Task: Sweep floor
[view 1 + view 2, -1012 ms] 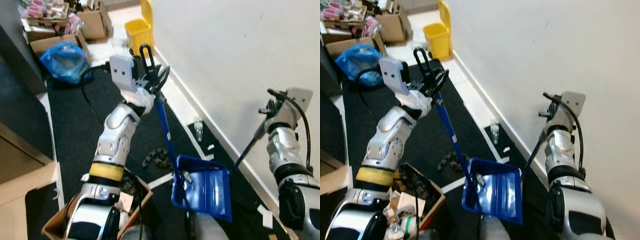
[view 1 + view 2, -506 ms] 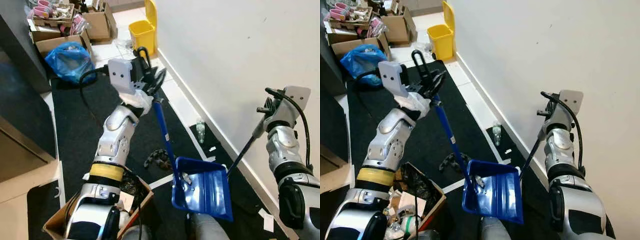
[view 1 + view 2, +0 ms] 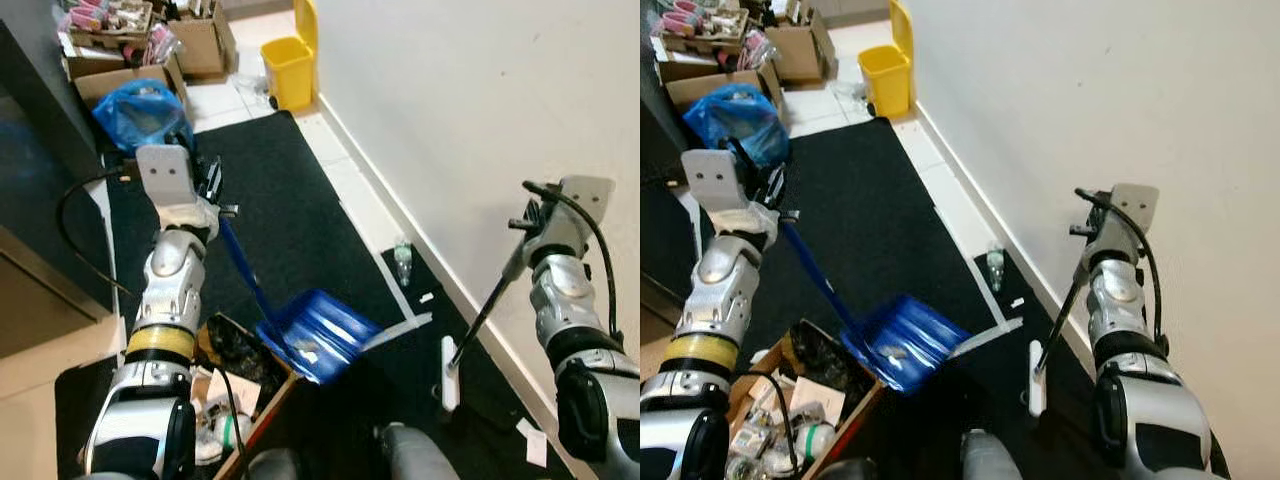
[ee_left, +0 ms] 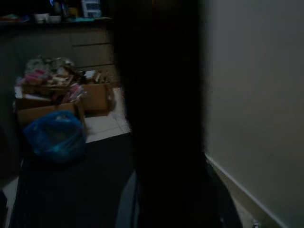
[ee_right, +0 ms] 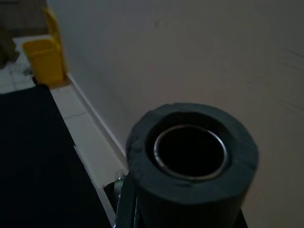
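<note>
My left gripper point(image 3: 207, 192) is shut on the long blue handle of a blue dustpan point(image 3: 318, 335). The pan hangs low, tilted, with its lower edge at the rim of an open cardboard box point(image 3: 262, 408) full of rubbish; a few scraps lie in the pan. On the right, close to the wall, my right gripper point(image 3: 528, 232) is shut on the dark handle of a broom point(image 3: 485, 305). Its white head point(image 3: 449, 367) rests on the black mat. The handle's hollow grey top end point(image 5: 191, 151) looms close in the right wrist view.
A small bottle point(image 3: 403, 263) and a white scrap point(image 3: 426, 297) lie on the floor along the white wall. At the back are a yellow bin point(image 3: 289, 68), a blue bag point(image 3: 140, 108) and cardboard boxes point(image 3: 202, 38). A dark cabinet point(image 3: 40, 230) runs along the left.
My left arm has swung the dustpan left and down, from in front of me to the cardboard box's edge. The right arm and broom have barely moved.
</note>
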Available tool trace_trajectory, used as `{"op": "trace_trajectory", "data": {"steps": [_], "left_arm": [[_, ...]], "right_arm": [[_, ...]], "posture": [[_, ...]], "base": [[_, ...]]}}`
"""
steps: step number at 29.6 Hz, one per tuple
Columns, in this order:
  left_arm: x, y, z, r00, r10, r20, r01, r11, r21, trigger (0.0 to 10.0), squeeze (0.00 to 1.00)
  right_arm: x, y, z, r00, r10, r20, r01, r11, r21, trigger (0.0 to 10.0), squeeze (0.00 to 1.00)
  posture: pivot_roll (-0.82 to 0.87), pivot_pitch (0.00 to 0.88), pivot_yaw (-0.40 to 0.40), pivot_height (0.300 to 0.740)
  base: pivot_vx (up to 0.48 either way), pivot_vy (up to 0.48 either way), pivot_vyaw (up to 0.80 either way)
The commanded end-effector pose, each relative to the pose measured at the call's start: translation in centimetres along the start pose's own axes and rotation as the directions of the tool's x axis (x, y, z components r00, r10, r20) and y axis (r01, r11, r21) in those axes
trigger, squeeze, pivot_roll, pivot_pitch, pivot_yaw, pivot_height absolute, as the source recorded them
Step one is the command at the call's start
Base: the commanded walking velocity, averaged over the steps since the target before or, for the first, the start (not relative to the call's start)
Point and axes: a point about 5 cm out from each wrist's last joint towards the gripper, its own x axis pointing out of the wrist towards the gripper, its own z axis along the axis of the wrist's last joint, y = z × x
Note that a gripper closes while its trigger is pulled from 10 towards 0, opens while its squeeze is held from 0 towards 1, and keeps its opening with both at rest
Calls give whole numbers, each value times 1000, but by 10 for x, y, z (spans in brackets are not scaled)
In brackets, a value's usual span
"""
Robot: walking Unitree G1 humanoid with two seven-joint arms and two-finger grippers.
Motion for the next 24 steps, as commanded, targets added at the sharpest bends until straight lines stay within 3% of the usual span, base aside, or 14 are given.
{"op": "trace_trajectory", "data": {"steps": [1,4,11,17,24], "left_arm": [[-2,4,-1,1000,4,12,-5,999,46,10000,0],[-2,2,-5,1000,2,5,-2,999,41,10000,0],[2,-23,-5,995,-96,13,96,994,-42,10000,0],[5,-28,-2,992,-121,30,122,991,-58,10000,0],[10,-31,10,985,-152,82,160,983,-91,10000,0]], "right_arm": [[-2,-5,-3,1000,-14,-4,14,999,-35,10000,0],[-3,-5,-4,1000,-14,-6,14,999,-35,10000,0],[-3,-4,-4,1000,-17,-9,17,999,-33,10000,0],[-3,-4,-4,1000,-20,-15,20,999,-25,10000,0],[-1,-3,-4,1000,-8,-28,7,1000,-31,10000,0]], "posture": [[118,17,-11,740],[118,17,-11,740],[118,17,-6,740],[118,16,-7,740],[118,13,-10,740]], "base": [[0,0,0],[0,0,0],[0,0,0],[-85,0,0],[-81,0,-800]]}}
